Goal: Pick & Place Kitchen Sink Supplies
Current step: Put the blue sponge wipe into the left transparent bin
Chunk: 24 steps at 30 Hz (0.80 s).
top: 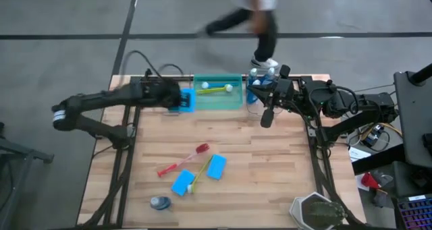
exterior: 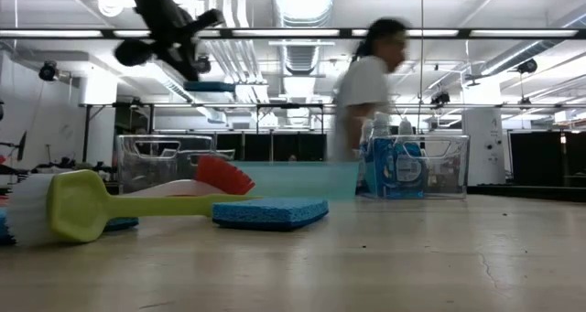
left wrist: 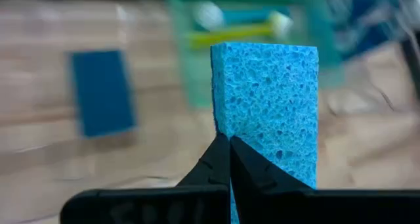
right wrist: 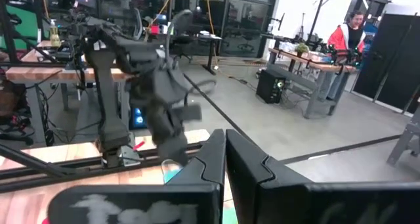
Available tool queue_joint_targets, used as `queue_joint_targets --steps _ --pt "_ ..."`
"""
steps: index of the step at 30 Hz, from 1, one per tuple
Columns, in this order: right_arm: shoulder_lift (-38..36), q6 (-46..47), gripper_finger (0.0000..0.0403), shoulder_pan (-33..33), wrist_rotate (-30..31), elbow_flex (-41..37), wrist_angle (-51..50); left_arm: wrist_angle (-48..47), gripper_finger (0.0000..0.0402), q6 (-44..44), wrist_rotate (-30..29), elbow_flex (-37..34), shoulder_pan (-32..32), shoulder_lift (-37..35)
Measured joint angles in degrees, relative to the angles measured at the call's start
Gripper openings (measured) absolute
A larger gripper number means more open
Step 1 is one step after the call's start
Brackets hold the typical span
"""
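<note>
Left end effector (left wrist: 230, 159) clamped, right end effector (right wrist: 225, 155) closed.

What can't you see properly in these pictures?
- Person, high view: blurred, head cut off by the top edge.
- Bottles, low view: too crowded to count.
- Left end effector, left wrist view: holds the sponge, which hides what's behind.
- Bin, left wrist view: blurred.
</note>
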Motion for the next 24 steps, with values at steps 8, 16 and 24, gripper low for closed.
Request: queue_joint_targets --steps 8,16,24 --pt "0.0 0.6 0.0008 0.0 0.0 0.0 0.0 -4.3 0.0 8.3 0.3 -0.1 14.6 -6.1" --pt "0.0 1.5 0.0008 0.0 0.0 0.0 -0.1 -3.6 0.0 14.4 7.6 -2.9 27.3 -2.1" --pt "0.0 1.7 0.0008 0.0 0.0 0.0 -0.1 0.8 0.0 19.2 9.8 -4.8 29.2 6.0"
